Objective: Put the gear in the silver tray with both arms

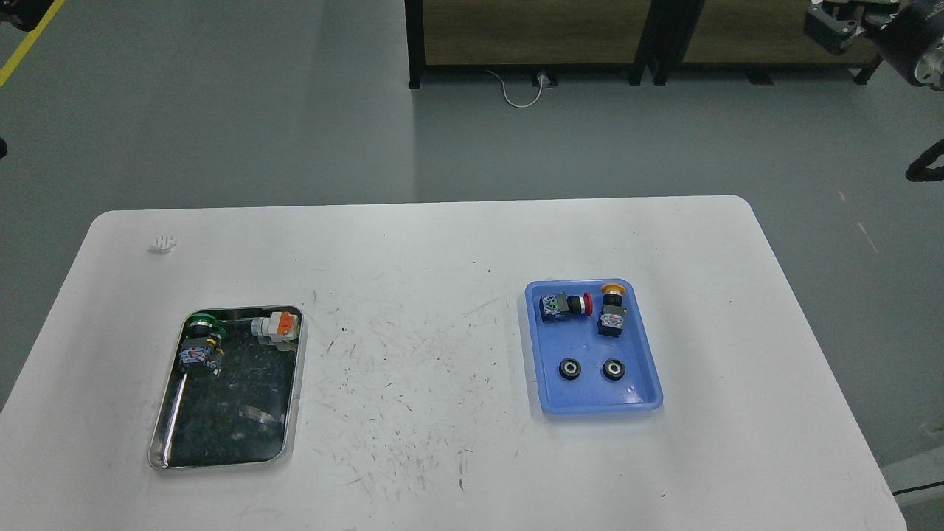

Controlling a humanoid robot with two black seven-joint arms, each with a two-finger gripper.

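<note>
2 gears (591, 369) in blue tray (649, 369); silver tray (166, 435) left; right end effector (837, 26) far off, state unclear.

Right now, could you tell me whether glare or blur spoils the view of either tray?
Head view: the silver tray mirrors its surroundings, so its dark bottom looks mottled; the blue tray is evenly lit with small highlights; the table is sharp; parts look small and soft.

head view: we look forward and down from our own head onto the white table (442, 295) | table fills the lower frame, set at mid range | grey floor (221, 110) and a dark shelf base (531, 37) beyond it | we have no second view
</note>
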